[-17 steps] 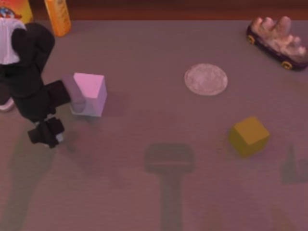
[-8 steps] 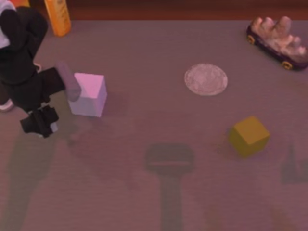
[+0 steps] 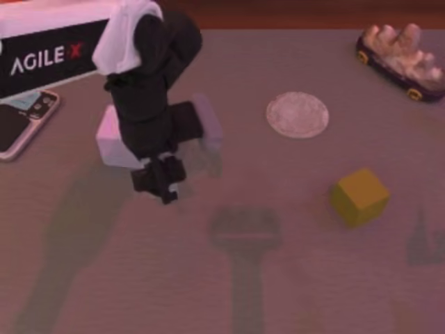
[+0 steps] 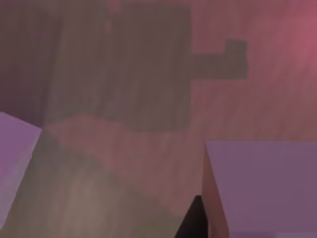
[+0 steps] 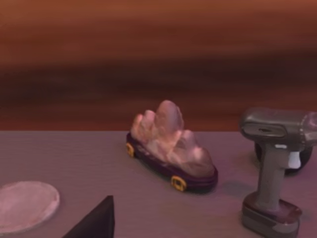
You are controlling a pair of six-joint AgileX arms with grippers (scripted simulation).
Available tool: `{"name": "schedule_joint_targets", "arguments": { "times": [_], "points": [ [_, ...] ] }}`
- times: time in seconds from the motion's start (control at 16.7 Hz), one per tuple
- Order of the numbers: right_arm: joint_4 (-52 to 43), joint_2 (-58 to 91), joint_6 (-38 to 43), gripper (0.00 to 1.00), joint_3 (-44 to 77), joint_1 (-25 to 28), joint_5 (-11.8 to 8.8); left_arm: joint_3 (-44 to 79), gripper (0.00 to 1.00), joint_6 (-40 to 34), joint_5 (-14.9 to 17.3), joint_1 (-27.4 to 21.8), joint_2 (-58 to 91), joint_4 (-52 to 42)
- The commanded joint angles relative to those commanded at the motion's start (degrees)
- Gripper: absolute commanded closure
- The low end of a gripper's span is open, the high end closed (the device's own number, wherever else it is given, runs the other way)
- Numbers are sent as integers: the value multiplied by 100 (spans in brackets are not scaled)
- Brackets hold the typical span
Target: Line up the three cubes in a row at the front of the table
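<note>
Now the left arm has swung in from the bench's left edge and hangs over the large pale pink cube (image 3: 109, 141), hiding most of it. The pink cube has not moved, and neither has the mustard-yellow cube (image 3: 359, 196), which sits well apart toward the right, nearer the front. A small pale lilac-white cube (image 3: 211, 127), seen left of the pink cube half a second ago, now shows just to its right, at the tip of the left gripper (image 3: 197, 129). It seems to be travelling with the arm, though whether the gripper is clamped on it cannot be told. If so, the row is not yet started and this cube is on its way forward. The arm reaches from the far left, wrist bent down over the bench (image 3: 292, 278). The right arm is parked out of the top view.
</note>
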Motion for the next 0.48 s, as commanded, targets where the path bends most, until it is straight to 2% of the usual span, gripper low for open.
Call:
{"name": "schedule_joint_targets", "arguments": {
  "times": [0.3,0.48],
  "points": [
    [0,0,0,0,0,0,0,1020,100,-875,-2,-1974,593,-457],
    [0,0,0,0,0,0,0,1478,100,-1295,-23,-2800,793,-617]
  ]
}}
